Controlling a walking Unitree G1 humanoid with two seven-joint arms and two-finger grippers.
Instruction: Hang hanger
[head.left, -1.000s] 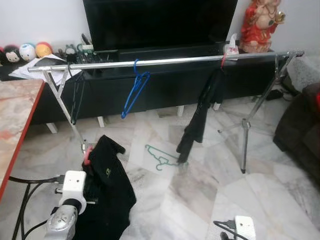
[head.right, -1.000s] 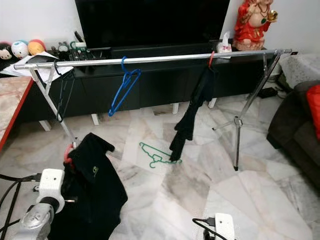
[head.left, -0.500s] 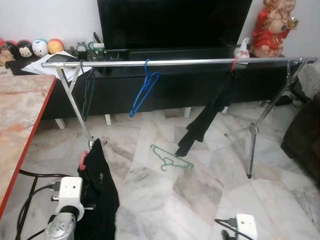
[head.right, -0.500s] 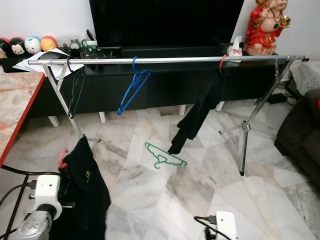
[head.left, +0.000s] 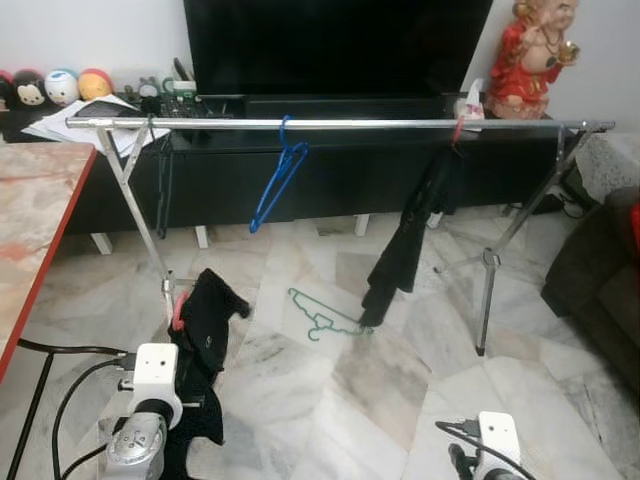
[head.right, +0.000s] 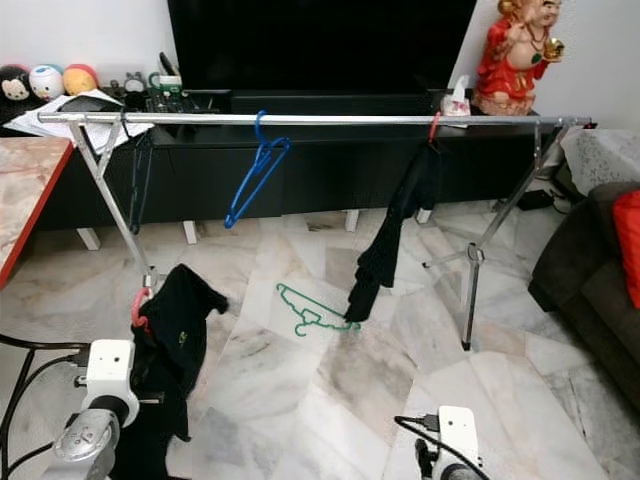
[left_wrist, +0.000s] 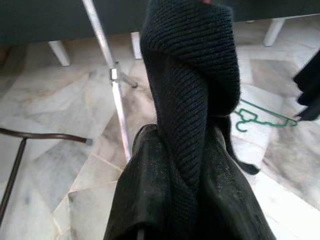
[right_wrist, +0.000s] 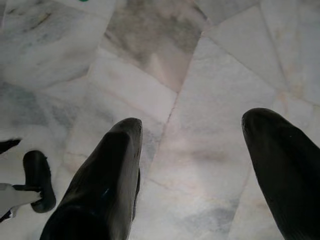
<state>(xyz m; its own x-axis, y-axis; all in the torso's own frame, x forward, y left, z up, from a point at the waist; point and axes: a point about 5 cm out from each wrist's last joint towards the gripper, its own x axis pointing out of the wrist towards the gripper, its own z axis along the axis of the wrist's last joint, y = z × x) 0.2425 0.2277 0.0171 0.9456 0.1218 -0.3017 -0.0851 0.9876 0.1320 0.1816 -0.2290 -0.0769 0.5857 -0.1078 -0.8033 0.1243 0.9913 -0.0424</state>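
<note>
Ribbed black knit (left_wrist: 192, 90) pinched by left end effector (left_wrist: 182, 150), pink hanger (head.left: 177, 313) seemingly inside

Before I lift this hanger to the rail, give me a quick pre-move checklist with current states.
1. Left gripper closed on the black garment with its pink hanger: ok.
2. Hanger hook free of cloth: cannot tell.
3. Free stretch on the rail between the blue hanger and the hung black garment: ok.
4. Right gripper open, empty, low over the floor: ok.
5. Green hanger on the floor ahead, underfoot: not ok.
</note>
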